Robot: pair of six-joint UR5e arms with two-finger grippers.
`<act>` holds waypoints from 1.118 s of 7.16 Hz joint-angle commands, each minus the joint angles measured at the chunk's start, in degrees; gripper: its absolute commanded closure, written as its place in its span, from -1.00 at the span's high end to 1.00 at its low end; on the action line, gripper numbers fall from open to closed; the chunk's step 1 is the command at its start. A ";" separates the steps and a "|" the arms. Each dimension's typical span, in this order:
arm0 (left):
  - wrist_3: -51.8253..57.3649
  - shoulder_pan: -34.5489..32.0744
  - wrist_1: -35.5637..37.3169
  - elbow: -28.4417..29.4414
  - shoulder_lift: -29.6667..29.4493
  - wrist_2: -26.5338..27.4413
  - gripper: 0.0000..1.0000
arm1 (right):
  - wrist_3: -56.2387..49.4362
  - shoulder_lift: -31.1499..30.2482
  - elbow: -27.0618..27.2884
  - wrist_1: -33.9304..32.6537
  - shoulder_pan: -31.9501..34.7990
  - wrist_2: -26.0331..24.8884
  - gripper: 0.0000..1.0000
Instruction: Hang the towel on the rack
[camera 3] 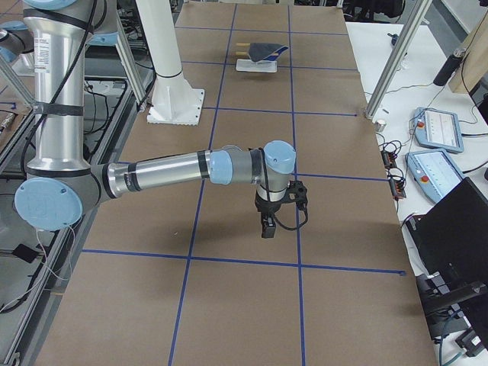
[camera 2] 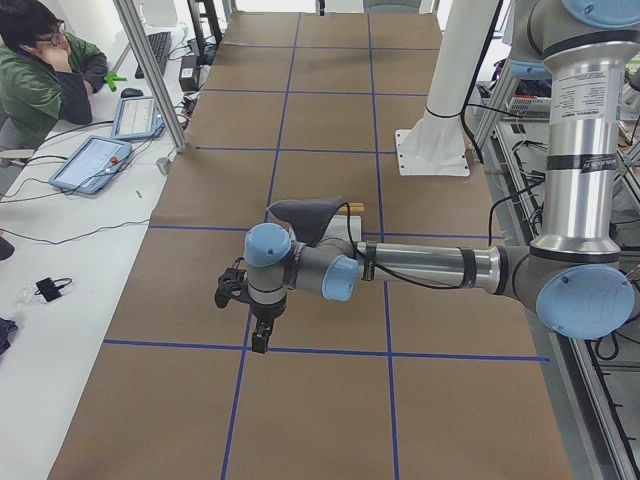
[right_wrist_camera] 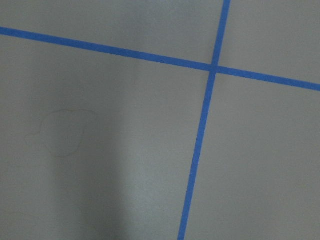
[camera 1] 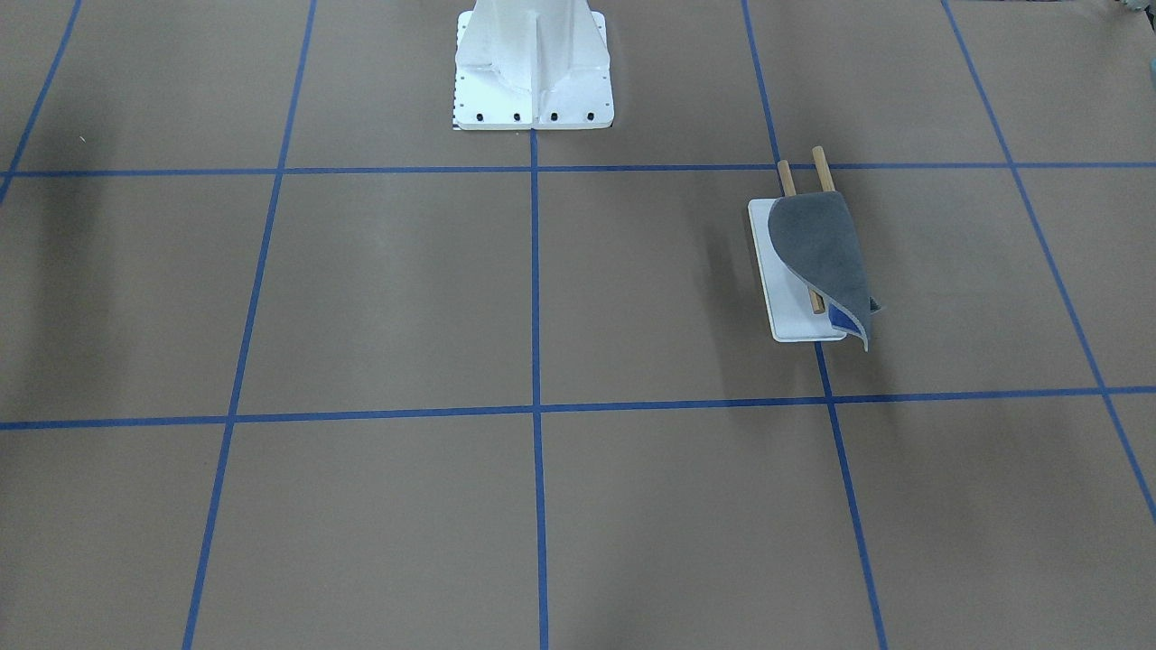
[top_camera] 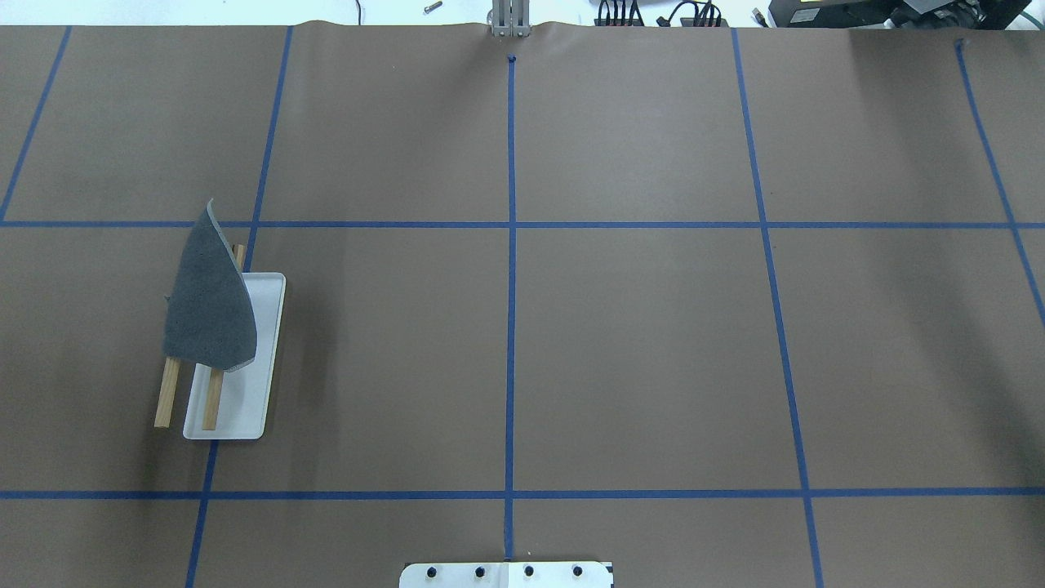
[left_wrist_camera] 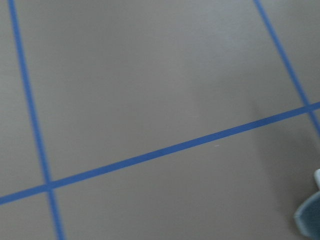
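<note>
The small soft towel (top_camera: 208, 302), dark grey side up with bright blue showing under one corner, lies draped over the rack (top_camera: 169, 392) of two pale wooden rods, whose flat white base (top_camera: 245, 396) sits on the robot's left part of the brown tabletop (top_camera: 637, 343). Its long axis follows the rods (broad rounded end toward the robot, narrow tip pointing away). The left hand (camera 2: 258, 335) and right hand (camera 3: 267, 225) hang fingers-down, well apart from it. I cannot tell how far open either is.

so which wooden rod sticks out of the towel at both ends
The rod on the overhead view's right, over the white base. The other rod shows only at the towel's nearer edge.
</note>
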 commanded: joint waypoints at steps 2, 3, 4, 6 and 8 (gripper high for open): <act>-0.52 -0.94 2.21 0.52 2.67 -7.11 0.97 | 0.19 -6.29 -0.30 5.36 4.35 -0.23 1.00; -0.52 -1.03 2.21 0.00 3.11 -7.12 0.97 | 0.28 -6.04 -1.08 5.46 4.26 -0.15 1.00; -0.52 -0.94 2.13 -0.53 3.29 -6.78 0.97 | 0.28 -5.77 -1.35 5.46 4.26 -0.15 1.00; 0.00 -0.77 1.95 -2.80 3.12 -2.49 0.97 | 0.28 -5.60 -1.27 5.55 4.26 -0.15 1.00; -0.08 -0.85 1.86 -3.08 3.12 -2.12 0.97 | 0.28 -5.59 -1.26 5.55 4.26 -0.15 1.00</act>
